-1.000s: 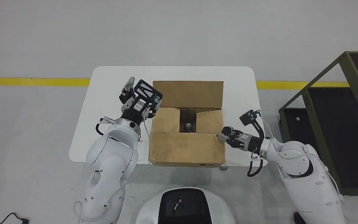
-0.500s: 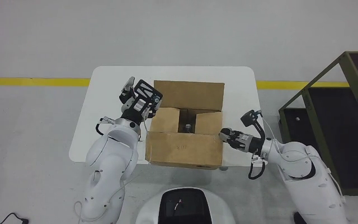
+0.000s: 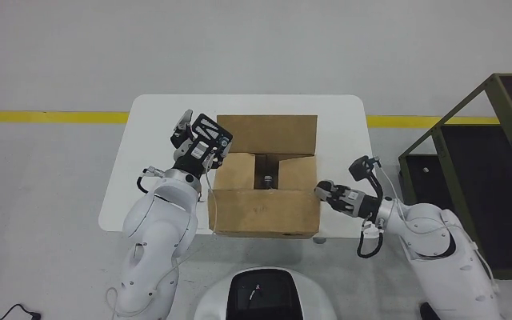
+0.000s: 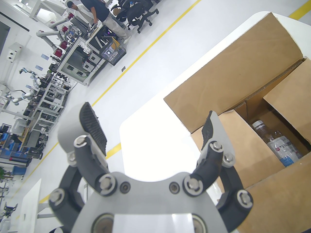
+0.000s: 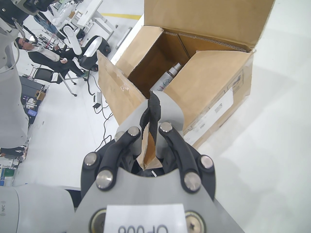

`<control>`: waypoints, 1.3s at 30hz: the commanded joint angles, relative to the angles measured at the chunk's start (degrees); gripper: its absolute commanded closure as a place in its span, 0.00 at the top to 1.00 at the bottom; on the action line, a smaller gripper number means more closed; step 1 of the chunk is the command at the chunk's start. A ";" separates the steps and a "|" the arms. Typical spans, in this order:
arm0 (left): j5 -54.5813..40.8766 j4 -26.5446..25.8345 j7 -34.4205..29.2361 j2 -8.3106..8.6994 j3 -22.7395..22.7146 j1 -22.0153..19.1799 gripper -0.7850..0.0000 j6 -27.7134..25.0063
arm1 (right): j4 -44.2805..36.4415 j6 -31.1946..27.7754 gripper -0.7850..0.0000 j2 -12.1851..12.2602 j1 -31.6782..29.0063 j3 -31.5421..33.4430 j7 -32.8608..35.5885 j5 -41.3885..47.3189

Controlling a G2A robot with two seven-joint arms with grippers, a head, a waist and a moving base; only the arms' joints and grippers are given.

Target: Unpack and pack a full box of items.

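Observation:
An opened cardboard box (image 3: 260, 210) stands in the middle of the white table (image 3: 152, 144). Its far flap (image 5: 209, 8) stands upright and its side flaps lean inward. A clear bottle (image 4: 277, 144) lies inside, and a bottle (image 5: 170, 76) also shows through the gap between the flaps. My right gripper (image 5: 150, 112) is shut on the right-hand corner of the near flap (image 5: 116, 86), at the box's near right corner (image 3: 322, 192). My left gripper (image 4: 150, 127) hangs open beside the box's far left corner (image 3: 200, 132), holding nothing.
A dark green metal rack (image 3: 472, 152) stands on the floor to the right of the table. A yellow floor line (image 3: 64, 117) runs behind it. Bare tabletop lies left of the box and along the far edge (image 3: 240, 104).
My right gripper has drawn slightly back and to the right with the near flap in it, and the flap has shifted a little. The left arm has kept still.

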 commanded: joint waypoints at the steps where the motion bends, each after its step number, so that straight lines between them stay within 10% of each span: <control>1: 0.00 0.00 0.00 0.00 0.00 0.00 1.00 0.00 | 0.03 -0.16 0.04 0.09 -0.08 -0.14 0.34 0.52; 21: 0.00 0.00 0.00 0.00 0.00 0.00 1.00 0.00 | 1.73 -3.33 0.23 1.20 -1.49 -1.60 4.26 5.53; 27: 0.00 0.00 0.00 0.00 0.00 0.00 1.00 0.00 | 1.46 -3.07 0.00 1.31 -0.23 -3.16 3.94 2.90; 39: 0.00 0.00 0.00 0.00 0.00 0.00 1.00 0.00 | -4.57 -1.18 0.00 1.75 -0.71 -1.86 -4.43 -9.87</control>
